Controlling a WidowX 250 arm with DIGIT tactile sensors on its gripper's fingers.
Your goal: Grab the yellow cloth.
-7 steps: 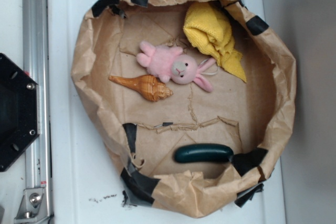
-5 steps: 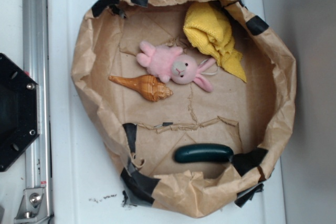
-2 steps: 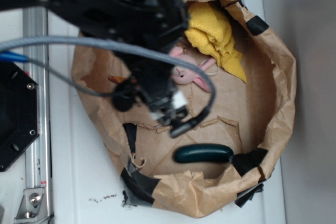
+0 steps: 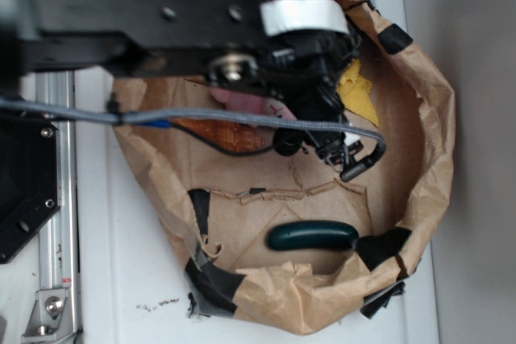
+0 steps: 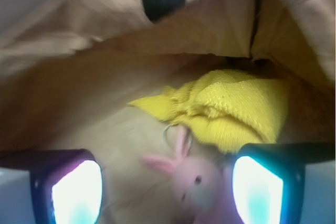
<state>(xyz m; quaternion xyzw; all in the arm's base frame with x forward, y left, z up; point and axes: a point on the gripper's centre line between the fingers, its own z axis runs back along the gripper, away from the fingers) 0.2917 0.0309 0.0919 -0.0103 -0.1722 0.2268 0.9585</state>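
A: Where was the yellow cloth (image 5: pixel 231 109) at that moment?

B: Bunched against the far wall of the crumpled brown paper basin (image 4: pixel 427 126), one pointed corner trailing out across the paper floor. From overhead only a small patch of it (image 4: pixel 356 90) showed; the arm covered the rest.

A: And the gripper (image 5: pixel 167 184)?

B: Spread wide and empty. In the wrist view its two fingers (image 5: pixel 69 184) stood at the left and right lower edges with clear space between them. Nothing was held.

A: What lay in that gap?

B: The pink plush bunny (image 5: pixel 191 178), close under the camera, its ears reaching toward the cloth. The cloth sat just beyond it, higher in the frame, so I'd judge the fingers were lined up on the bunny rather than the target, and needed to go further toward the wall.

A: Anything else in the basin?

B: A dark green cucumber-like object (image 4: pixel 313 235) near the front wall, well apart, and the orange-brown seashell (image 4: pixel 222 133) mostly under the arm.
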